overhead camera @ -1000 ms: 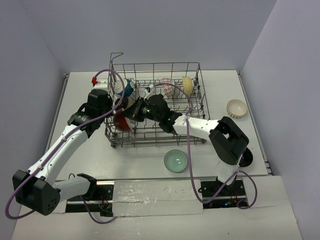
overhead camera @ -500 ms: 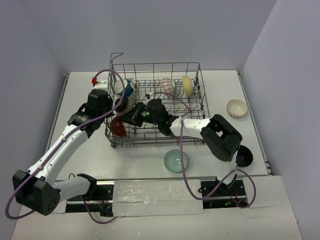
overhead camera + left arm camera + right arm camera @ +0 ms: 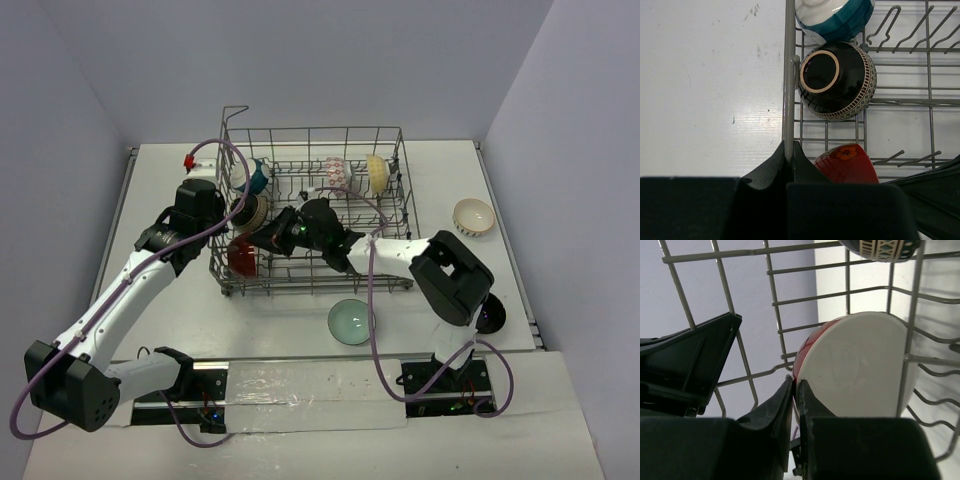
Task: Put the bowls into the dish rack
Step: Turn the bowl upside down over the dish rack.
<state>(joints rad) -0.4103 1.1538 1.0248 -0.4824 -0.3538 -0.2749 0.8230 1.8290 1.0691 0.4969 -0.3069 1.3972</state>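
Note:
The grey wire dish rack (image 3: 312, 130) stands mid-table. My left gripper (image 3: 789, 150) is shut on the rack's left rim wire (image 3: 789, 75). My right gripper (image 3: 795, 385) reaches inside the rack, shut on the rim of a red bowl (image 3: 855, 365) with a white inside. This bowl (image 3: 242, 257) stands on edge in the rack's near-left corner. Also in the rack are a black patterned bowl (image 3: 837, 80), a teal bowl (image 3: 835, 17), a red-patterned bowl (image 3: 335, 172) and a cream bowl (image 3: 376, 170).
On the table a pale green bowl (image 3: 352, 321) lies in front of the rack. A tan bowl (image 3: 474, 215) sits at the right, and a black bowl (image 3: 490, 317) is half hidden behind my right arm. Upright tines (image 3: 920, 30) line the rack floor.
My right gripper has carried the red bowl a little down and toward the rack's near-left corner. The left arm has held still on the rack's rim.

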